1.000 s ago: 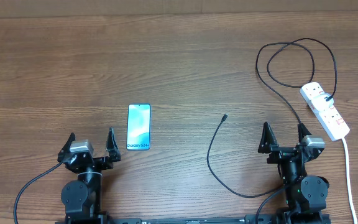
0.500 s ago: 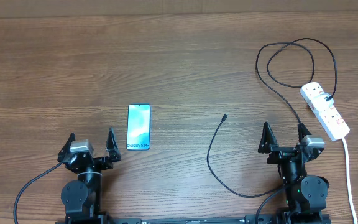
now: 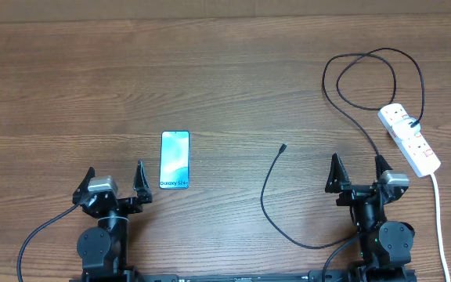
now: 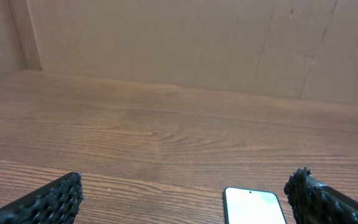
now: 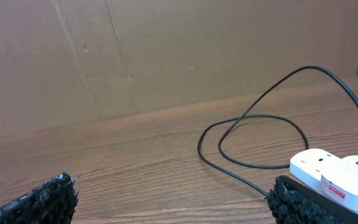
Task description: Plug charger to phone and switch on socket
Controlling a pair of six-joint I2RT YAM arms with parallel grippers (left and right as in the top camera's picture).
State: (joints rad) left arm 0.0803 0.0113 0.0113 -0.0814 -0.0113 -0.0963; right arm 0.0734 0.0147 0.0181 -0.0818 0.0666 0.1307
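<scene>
We count two claws at the near edge: left gripper and right gripper, both with fingers spread apart and empty. One phone lies flat just beyond the left. One charger cable has its tip lying free, well apart from the phone. One socket strip sits far right.

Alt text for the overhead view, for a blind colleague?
The phone lies screen-up on the table, unplugged; the charger tip lies apart to its right. The left gripper and right gripper sit open; the socket is far right.
</scene>
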